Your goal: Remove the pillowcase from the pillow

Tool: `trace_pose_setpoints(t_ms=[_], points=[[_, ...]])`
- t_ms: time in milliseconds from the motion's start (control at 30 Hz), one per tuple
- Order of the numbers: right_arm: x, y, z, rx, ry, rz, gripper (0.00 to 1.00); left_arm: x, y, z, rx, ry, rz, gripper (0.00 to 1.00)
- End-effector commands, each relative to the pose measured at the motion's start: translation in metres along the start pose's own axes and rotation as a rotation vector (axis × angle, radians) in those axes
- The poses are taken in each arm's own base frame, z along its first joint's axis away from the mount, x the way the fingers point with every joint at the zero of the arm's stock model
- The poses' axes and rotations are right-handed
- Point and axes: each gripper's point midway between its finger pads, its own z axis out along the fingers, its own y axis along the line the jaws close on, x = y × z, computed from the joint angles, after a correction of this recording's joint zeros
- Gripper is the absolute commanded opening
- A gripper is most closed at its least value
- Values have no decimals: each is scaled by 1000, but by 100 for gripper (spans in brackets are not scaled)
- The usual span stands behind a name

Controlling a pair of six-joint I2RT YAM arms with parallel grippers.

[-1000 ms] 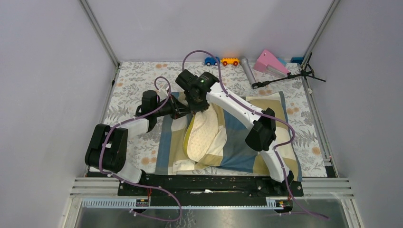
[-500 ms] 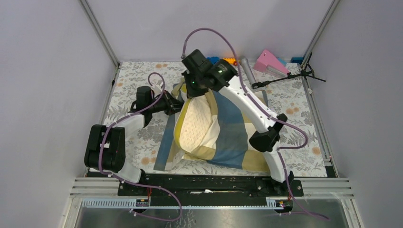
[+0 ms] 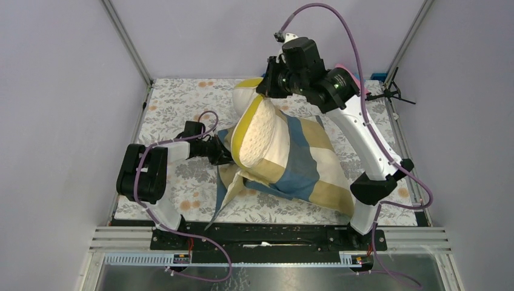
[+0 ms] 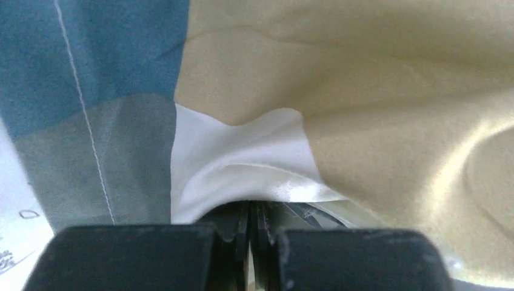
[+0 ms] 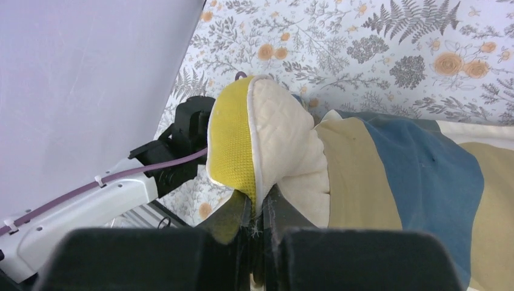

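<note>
The right fingers [image 5: 233,217] were pinched shut on the yellow-trimmed end of the pillow [image 3: 257,133], lifted above the floral tabletop [image 3: 170,103]. The rest of the pillow was hidden inside the pillowcase [image 3: 303,163], which sagged down to the tabletop. The left fingers [image 4: 229,216] were clamped tight on a cream fold of the pillowcase; from above their tips were lost behind cloth, and fabric filled the left wrist view.

A black tripod [image 3: 395,93] lies on the floral table covering [image 3: 176,103].
</note>
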Motion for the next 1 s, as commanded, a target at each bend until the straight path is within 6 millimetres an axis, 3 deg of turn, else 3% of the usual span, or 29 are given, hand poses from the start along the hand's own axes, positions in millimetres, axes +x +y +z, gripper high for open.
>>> trace_pose_setpoints(t_ms=[0,67,233,267,333,433,533,600,733,900,967], points=[[-115,45,-74,-219,-460,51,0,16,32,-7,-138,4,9,3],[-95,41,-52,-209,-374,60,0,8,5,-18,-81,-38,78,13],[-35,38,5,-221,-117,87,0,-6,-87,-65,83,-205,307,68],[-24,38,15,-232,-69,91,0,-5,-102,-75,116,-235,340,74],[-5,42,29,-262,19,87,13,-2,-128,-94,181,-296,385,81],[10,33,38,-220,94,56,50,1,-140,-108,208,-339,411,89],[21,10,41,-116,126,16,81,-2,-133,-110,168,-362,390,92],[31,-4,39,-62,149,-9,90,-12,-116,-113,87,-402,335,93],[57,-33,34,39,207,-37,93,-36,-68,-136,-175,-533,215,94],[102,-57,31,79,279,-12,95,-44,-36,-156,-327,-628,70,94],[119,-60,28,53,285,18,96,-50,-3,-184,-528,-752,-68,98]])
